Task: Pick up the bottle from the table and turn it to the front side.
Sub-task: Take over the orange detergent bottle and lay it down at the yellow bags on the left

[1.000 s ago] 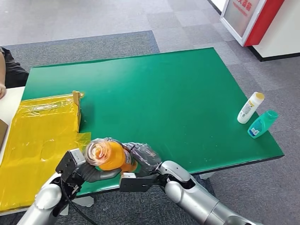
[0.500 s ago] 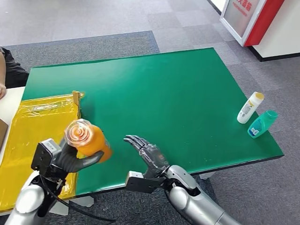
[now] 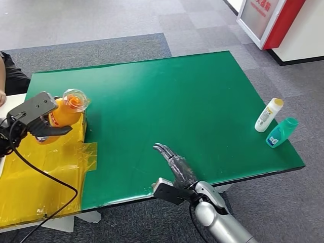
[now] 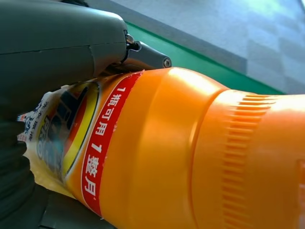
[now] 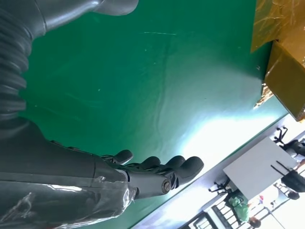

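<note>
My left hand (image 3: 40,126) grips an orange bottle (image 3: 65,112) and holds it above the yellow sheet (image 3: 42,162) at the table's left side. The bottle's clear cap end (image 3: 75,98) points toward the green table top (image 3: 183,106). In the left wrist view the orange bottle (image 4: 187,152) shows a red band with white print, and my left hand (image 4: 54,52) wraps its body. My right hand (image 3: 176,166) hovers over the table's near edge with fingers stretched out and nothing in it. The right wrist view shows my right hand (image 5: 151,171) flat above the green surface.
A white bottle with a yellow cap (image 3: 269,115) and a teal bottle (image 3: 282,132) stand at the table's right edge. A cardboard flap (image 3: 83,121) stands at the yellow sheet's edge. A person's arm (image 3: 3,83) is at the far left. A red and white stand (image 3: 275,20) is behind.
My left hand has carried the orange bottle up and to the left, over the yellow sheet. My right hand let go of it earlier and has drawn back to the right, fingers spread.
</note>
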